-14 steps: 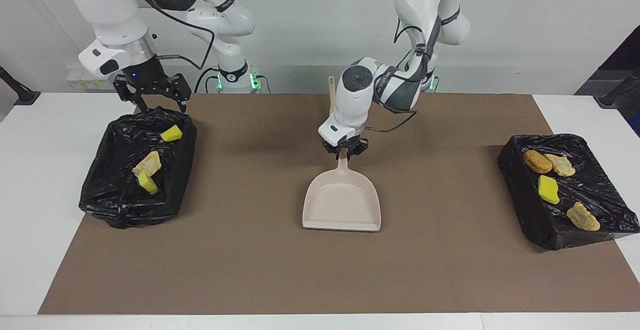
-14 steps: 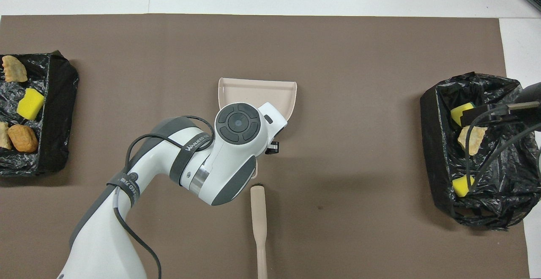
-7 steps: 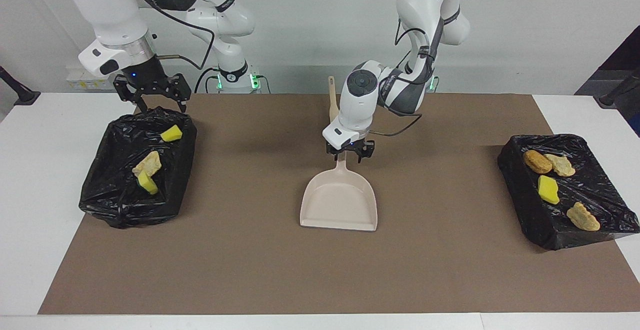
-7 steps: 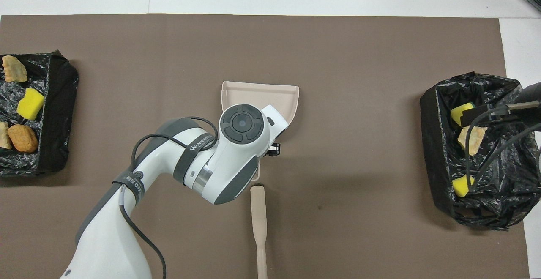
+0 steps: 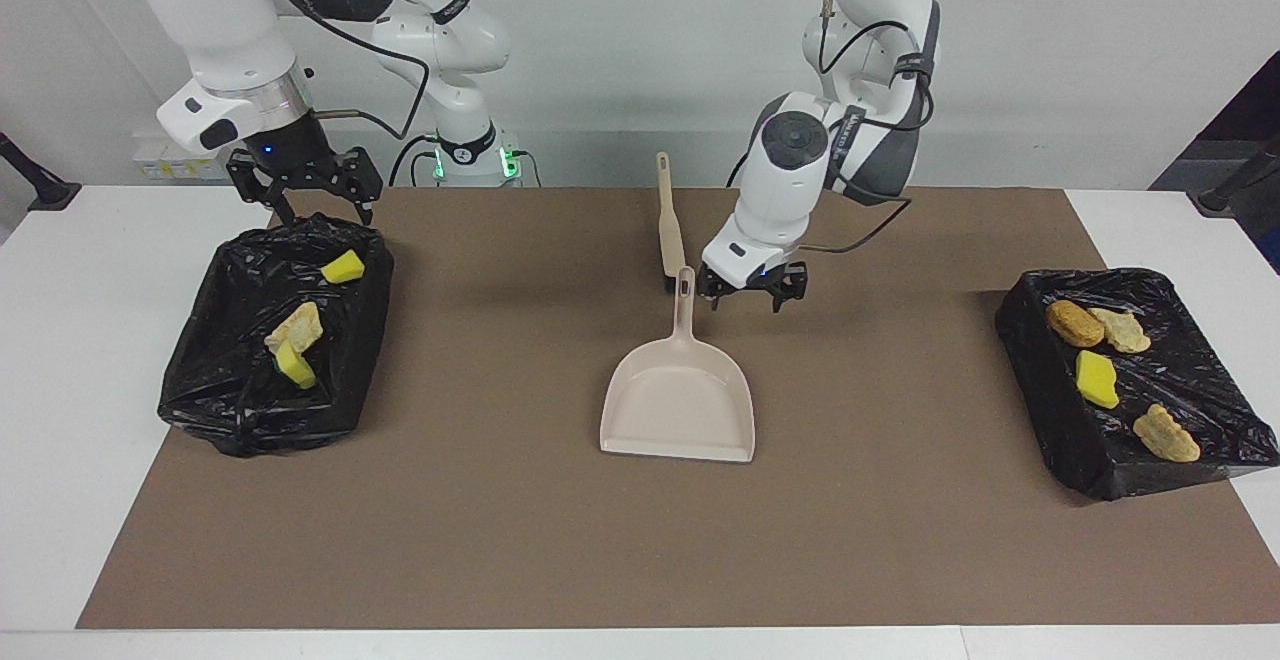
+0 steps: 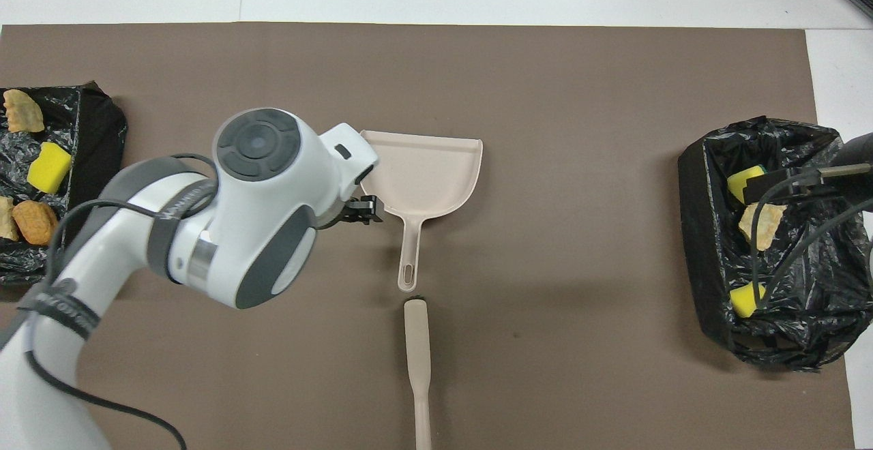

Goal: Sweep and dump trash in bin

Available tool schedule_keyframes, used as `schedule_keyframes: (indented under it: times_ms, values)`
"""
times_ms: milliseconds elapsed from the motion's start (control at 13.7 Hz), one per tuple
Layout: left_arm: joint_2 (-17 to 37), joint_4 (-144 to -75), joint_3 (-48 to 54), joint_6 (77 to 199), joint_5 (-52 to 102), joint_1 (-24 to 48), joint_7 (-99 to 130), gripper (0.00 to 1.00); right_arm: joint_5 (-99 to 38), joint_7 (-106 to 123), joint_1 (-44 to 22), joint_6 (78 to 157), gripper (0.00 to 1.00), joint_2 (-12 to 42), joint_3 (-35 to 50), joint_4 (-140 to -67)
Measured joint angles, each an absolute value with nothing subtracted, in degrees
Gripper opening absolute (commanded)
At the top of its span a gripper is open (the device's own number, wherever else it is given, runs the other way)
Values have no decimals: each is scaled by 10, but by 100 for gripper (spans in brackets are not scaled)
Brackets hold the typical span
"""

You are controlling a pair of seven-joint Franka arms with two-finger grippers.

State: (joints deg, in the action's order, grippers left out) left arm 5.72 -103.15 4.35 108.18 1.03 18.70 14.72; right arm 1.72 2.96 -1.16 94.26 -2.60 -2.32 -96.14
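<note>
Across the facing view from its left: your right tool [image 5: 305, 202] hangs with fingers spread and empty over the edge of a black-lined bin [image 5: 275, 335] holding three scraps [image 5: 297, 327]. At mid-worktop the dustpan [image 5: 678, 405] lies flat and empty, handle toward the brush [image 5: 667, 225]. Your left tool [image 5: 752, 290] gripped that handle a second ago; now it is released, clear of the pan and raised over the mat [image 5: 500, 520] (the pan stayed put). Four more scraps [image 5: 1096, 378] sit in the second bin [image 5: 1130, 385]. No trash remains on the brown mat, so sweeping looks finished. White worktop [image 5: 60, 340], plain pale wall.
</note>
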Motion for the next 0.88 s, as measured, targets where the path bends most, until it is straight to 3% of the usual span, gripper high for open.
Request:
schedule_keyframes:
  times_ms: [293,512,878]
  values:
    - [-19,-984,39,964,11,106,24,100,17,30,-12,943,100,-26,-23,-961]
    - [-36,-928,32,885,11,79,-29,100,17,30,-12,943,100,-26,-23,-961]
    - [-38,-919,27,872,10,71,-41,100,17,30,-12,943,100,-26,-23,-961]
